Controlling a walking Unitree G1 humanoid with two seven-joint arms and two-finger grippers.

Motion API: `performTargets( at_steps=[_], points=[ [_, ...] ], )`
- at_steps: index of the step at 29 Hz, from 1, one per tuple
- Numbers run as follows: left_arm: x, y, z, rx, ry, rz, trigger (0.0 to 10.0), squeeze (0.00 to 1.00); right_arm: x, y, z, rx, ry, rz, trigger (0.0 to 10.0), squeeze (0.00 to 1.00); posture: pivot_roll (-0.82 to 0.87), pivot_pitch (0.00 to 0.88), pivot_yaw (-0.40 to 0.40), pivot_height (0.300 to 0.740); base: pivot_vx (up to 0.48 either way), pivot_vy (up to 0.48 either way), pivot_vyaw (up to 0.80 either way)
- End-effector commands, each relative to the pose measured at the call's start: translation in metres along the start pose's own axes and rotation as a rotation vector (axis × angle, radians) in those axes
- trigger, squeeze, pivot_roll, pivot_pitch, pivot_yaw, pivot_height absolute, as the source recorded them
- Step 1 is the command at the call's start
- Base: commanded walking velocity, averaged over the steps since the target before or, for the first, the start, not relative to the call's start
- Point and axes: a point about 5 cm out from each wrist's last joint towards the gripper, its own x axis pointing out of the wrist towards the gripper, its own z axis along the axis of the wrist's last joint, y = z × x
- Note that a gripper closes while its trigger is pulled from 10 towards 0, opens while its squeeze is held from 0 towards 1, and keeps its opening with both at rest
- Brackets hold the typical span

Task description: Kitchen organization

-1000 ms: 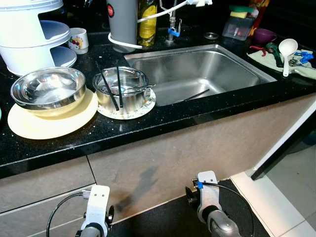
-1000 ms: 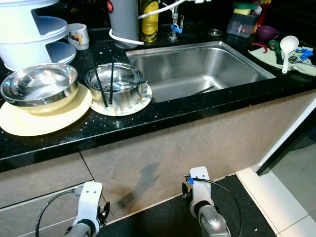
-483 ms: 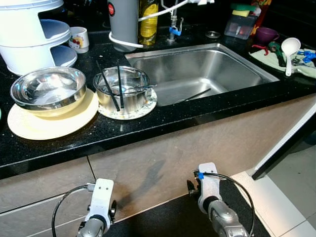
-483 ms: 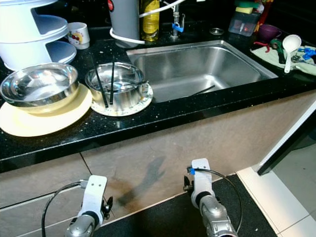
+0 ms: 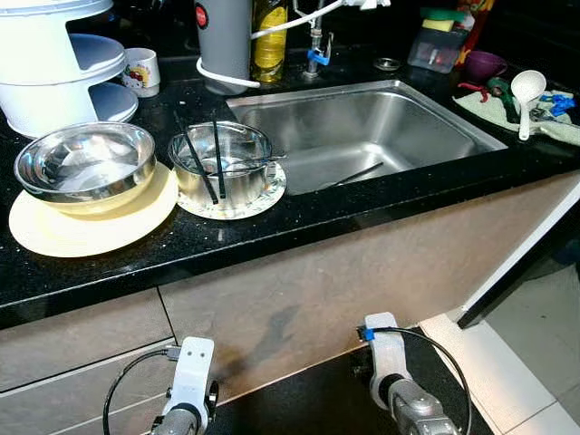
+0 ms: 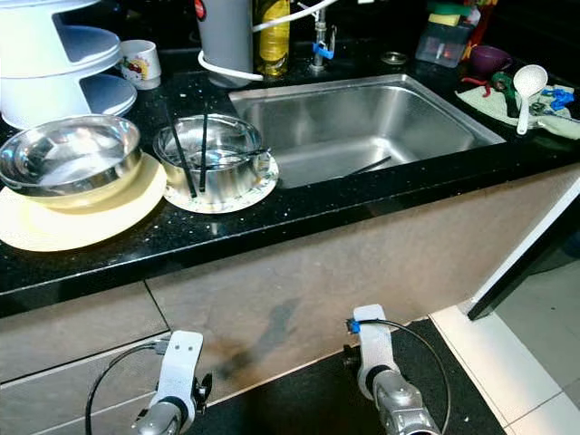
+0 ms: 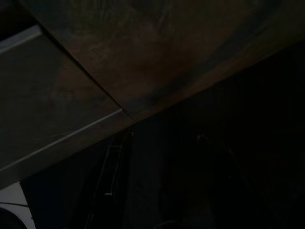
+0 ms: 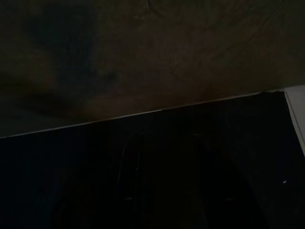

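On the black counter (image 5: pixel 299 217) a wide steel bowl (image 5: pixel 86 163) rests on a pale yellow plate (image 5: pixel 54 231). Beside it a smaller steel bowl (image 5: pixel 237 174) holding black chopsticks (image 5: pixel 217 159) stands on a patterned plate (image 5: pixel 270 192). The steel sink (image 5: pixel 362 127) has a dark utensil (image 5: pixel 353 175) lying in it. Both arms hang low before the cabinet front, left arm (image 5: pixel 190 381) and right arm (image 5: pixel 385 349). In the dark wrist views the left gripper (image 7: pixel 163 137) and right gripper (image 8: pixel 167 136) show faint fingers standing apart, with nothing between them.
A white tiered rack (image 5: pixel 54 63), a mug (image 5: pixel 140 71), a grey canister (image 5: pixel 225 41) and an oil bottle (image 5: pixel 269 41) line the back. At the far right lie a white ladle (image 5: pixel 526 91), a purple cup (image 5: pixel 485 63) and a clear box (image 5: pixel 435 50). A dark mat (image 5: pixel 317 408) covers the floor.
The picture has shifted slightly, so the camera moved. Both hanging arms sit a little lower in view. Nothing on the counter has moved.
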Motion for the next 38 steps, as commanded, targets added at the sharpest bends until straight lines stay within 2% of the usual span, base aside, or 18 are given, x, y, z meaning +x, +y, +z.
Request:
performTargets(
  at_steps=[1, 10, 38],
  points=[
    [-0.002, 0.000, -0.008, -0.005, 0.025, 0.000, 10.0, 0.00, -0.001, 0.000, -0.008, 0.025, 0.029, -0.001, 10.0, 0.00, -0.09, 0.195, -0.073, 0.740, 0.000, 0.000, 0.00],
    [0.001, 0.003, -0.004, -0.003, 0.003, 0.008, 10.0, 0.00, 0.001, 0.001, -0.005, 0.062, 0.029, 0.019, 10.0, 0.00, -0.09, 0.201, -0.061, 0.740, 0.000, 0.000, 0.00],
    [0.003, -0.001, 0.005, 0.013, -0.012, 0.008, 10.0, 0.00, 0.004, 0.000, -0.002, 0.071, 0.027, 0.008, 10.0, 0.00, -0.07, 0.144, -0.062, 0.740, 0.000, 0.000, 0.00]
  ],
)
